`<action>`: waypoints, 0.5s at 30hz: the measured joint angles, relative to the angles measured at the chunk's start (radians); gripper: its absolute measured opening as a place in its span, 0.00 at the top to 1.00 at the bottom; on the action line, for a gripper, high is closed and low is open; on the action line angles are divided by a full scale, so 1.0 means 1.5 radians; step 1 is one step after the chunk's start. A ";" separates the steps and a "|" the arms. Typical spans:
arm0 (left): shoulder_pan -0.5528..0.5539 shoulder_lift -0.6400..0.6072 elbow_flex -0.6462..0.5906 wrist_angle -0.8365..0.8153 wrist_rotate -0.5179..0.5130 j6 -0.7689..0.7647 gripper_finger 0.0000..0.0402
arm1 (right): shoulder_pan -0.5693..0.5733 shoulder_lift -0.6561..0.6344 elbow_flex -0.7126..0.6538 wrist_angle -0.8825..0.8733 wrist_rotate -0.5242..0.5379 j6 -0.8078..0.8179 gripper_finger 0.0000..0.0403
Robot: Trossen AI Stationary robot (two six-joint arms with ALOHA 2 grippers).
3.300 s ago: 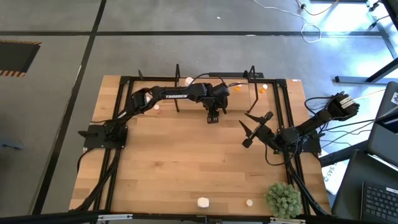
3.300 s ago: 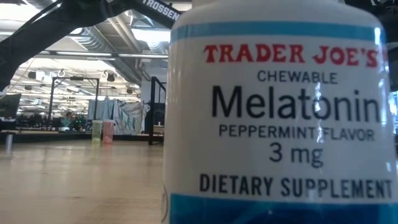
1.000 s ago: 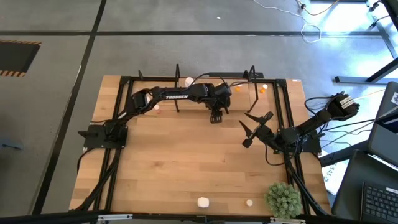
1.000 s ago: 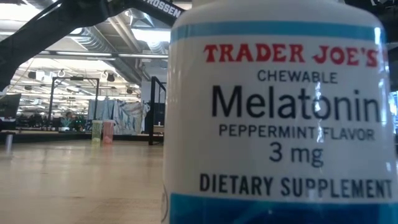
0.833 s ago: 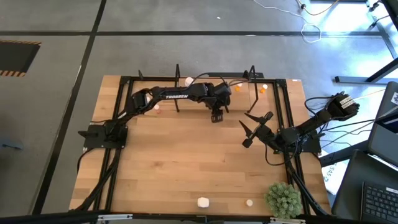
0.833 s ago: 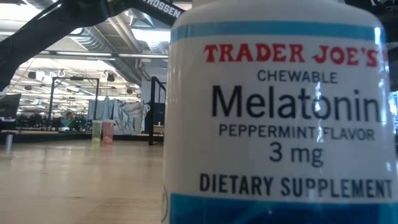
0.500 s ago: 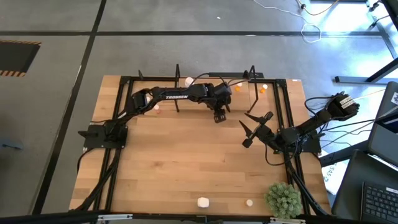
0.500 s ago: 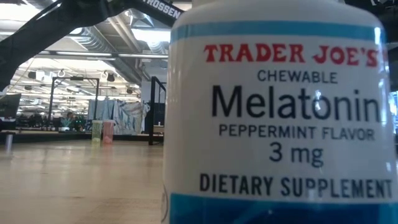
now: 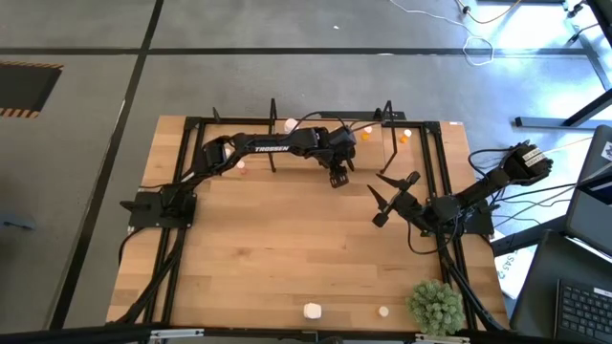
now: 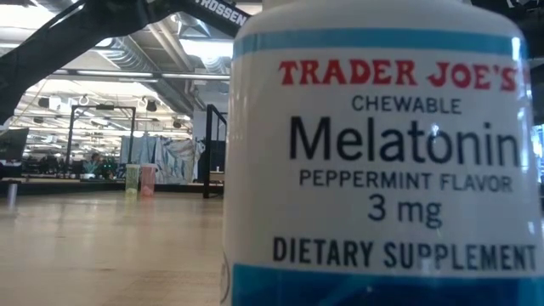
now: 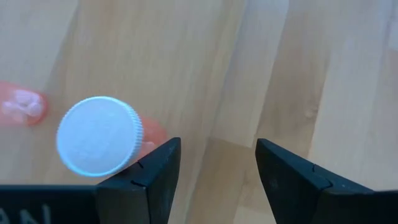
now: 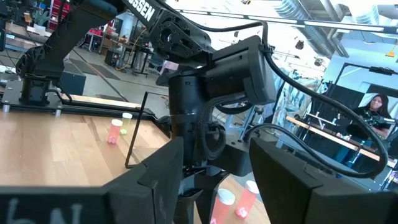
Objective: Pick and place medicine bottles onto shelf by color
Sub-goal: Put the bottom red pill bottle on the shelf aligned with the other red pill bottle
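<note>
- My left gripper (image 9: 338, 178) is hovering at upper centre of the high view, jaws standing apart and holding nothing; a white-capped pink bottle (image 11: 99, 137) is standing just beside one finger.
- My right gripper (image 9: 385, 198) is waiting right of centre, jaws apart, empty.
- The shelf (image 9: 387, 124) is sitting along the table's (image 9: 277, 258) upper edge.
- A white bottle (image 10: 382, 161) is filling the low view.

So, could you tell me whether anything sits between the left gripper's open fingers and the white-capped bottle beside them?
Nothing visible does. The left gripper is open over bare wood, and the white-capped bottle stands just outside one finger, not between them.
</note>
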 joint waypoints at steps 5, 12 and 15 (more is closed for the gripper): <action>0.004 0.000 0.000 0.018 -0.004 0.016 0.49 | 0.000 0.000 0.000 0.000 0.000 0.000 0.53; 0.008 0.000 -0.001 0.021 -0.004 0.018 0.49 | 0.000 0.000 0.000 0.000 0.000 0.000 0.53; 0.005 0.000 -0.001 0.017 -0.004 0.018 0.49 | 0.000 0.000 0.000 0.000 0.000 0.000 0.53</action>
